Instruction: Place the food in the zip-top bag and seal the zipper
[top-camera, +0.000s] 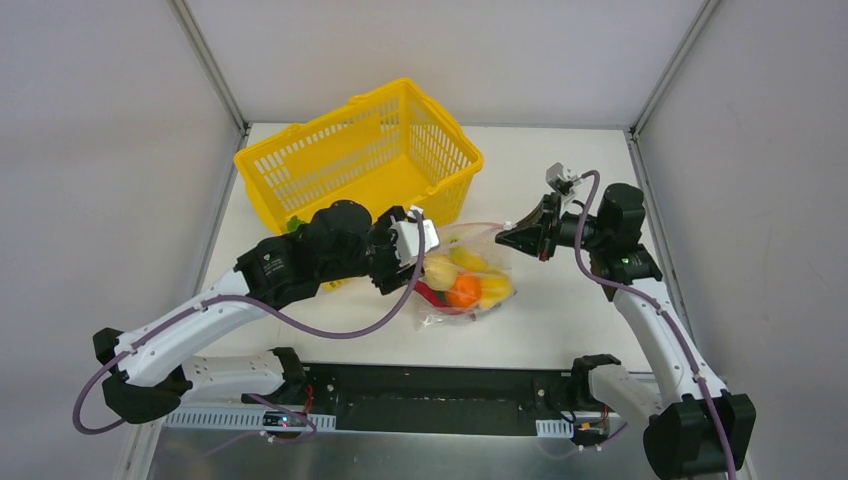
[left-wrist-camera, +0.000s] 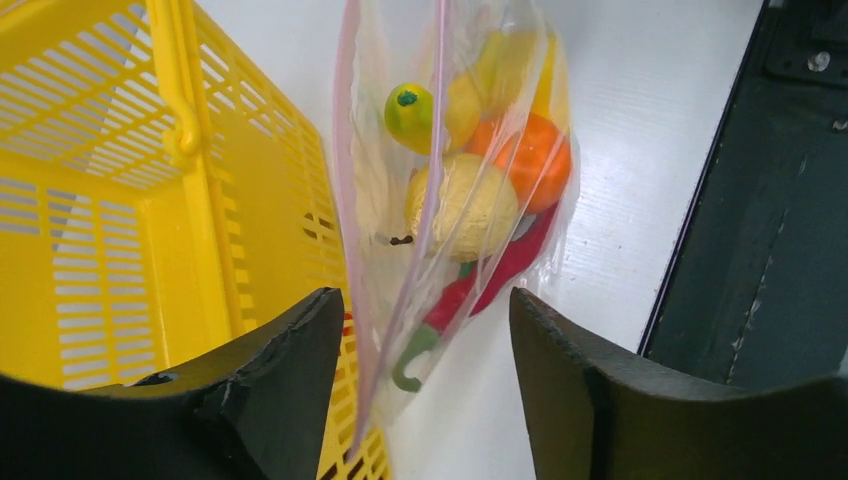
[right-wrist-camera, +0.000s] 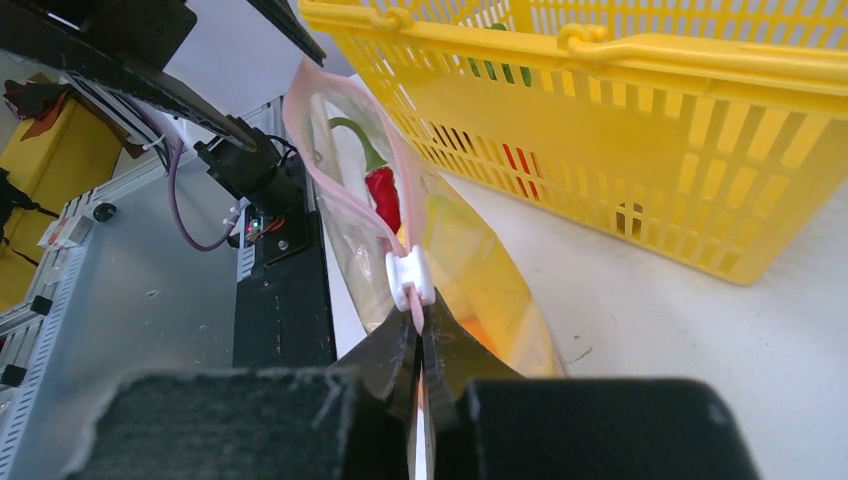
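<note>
The zip-top bag (top-camera: 468, 280) lies on the table in front of the basket and holds a lemon (left-wrist-camera: 462, 205), an orange (left-wrist-camera: 530, 155), a red chili (left-wrist-camera: 500, 270) and other yellow pieces. Its mouth gapes along the pink zipper (right-wrist-camera: 340, 150). My right gripper (right-wrist-camera: 420, 335) is shut on the pink strip just behind the white slider (right-wrist-camera: 411, 278), at the bag's right end (top-camera: 503, 238). My left gripper (left-wrist-camera: 428, 340) is open at the bag's left end (top-camera: 428, 250). That end hangs between the fingers (left-wrist-camera: 290, 370), closer to the left one.
The yellow basket (top-camera: 370, 160) stands behind the bag, close to my left gripper (left-wrist-camera: 120, 200). Green and red pieces show through its wall (right-wrist-camera: 500, 70). The black base rail (top-camera: 430, 395) runs along the near edge of the table.
</note>
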